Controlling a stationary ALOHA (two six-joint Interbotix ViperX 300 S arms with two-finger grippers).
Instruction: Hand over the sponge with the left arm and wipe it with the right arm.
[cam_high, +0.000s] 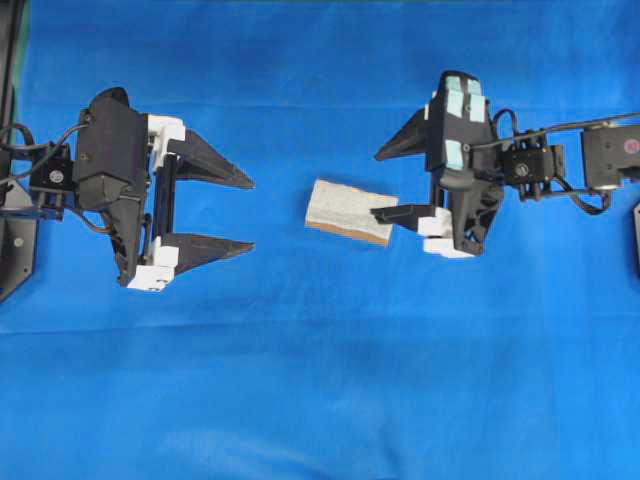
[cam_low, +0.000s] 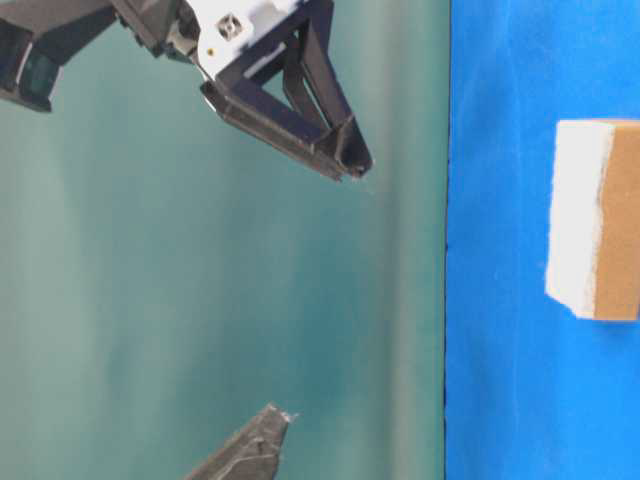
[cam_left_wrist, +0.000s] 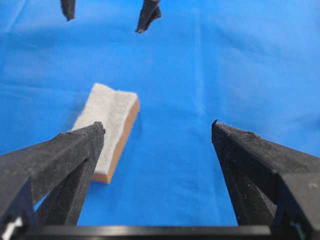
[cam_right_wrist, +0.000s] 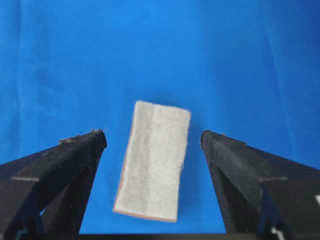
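The left hand (cam_high: 248, 215) hangs over the blue desk (cam_high: 320, 380) with its two pointed fingers (cam_high: 212, 163) spread wide and nothing between them. Ahead of its tips, apart from them, lies the sponge (cam_high: 349, 210), flat on the desk with its grey-white face up and a tan edge showing along one side. In the left wrist view the sponge (cam_left_wrist: 107, 127) sits ahead of the left-side finger (cam_left_wrist: 75, 150), off the line between the two fingers rather than centred.

The right hand (cam_high: 380, 185), its housing marked with teal patches, stands just beyond the sponge's far end, fingers also wide apart and holding nothing. Its lower finger (cam_high: 400, 214) overlaps the sponge's end from above; it is not touching it. In the right wrist view the sponge (cam_right_wrist: 155, 160) lies centred between the fingers (cam_right_wrist: 82, 150), below them.
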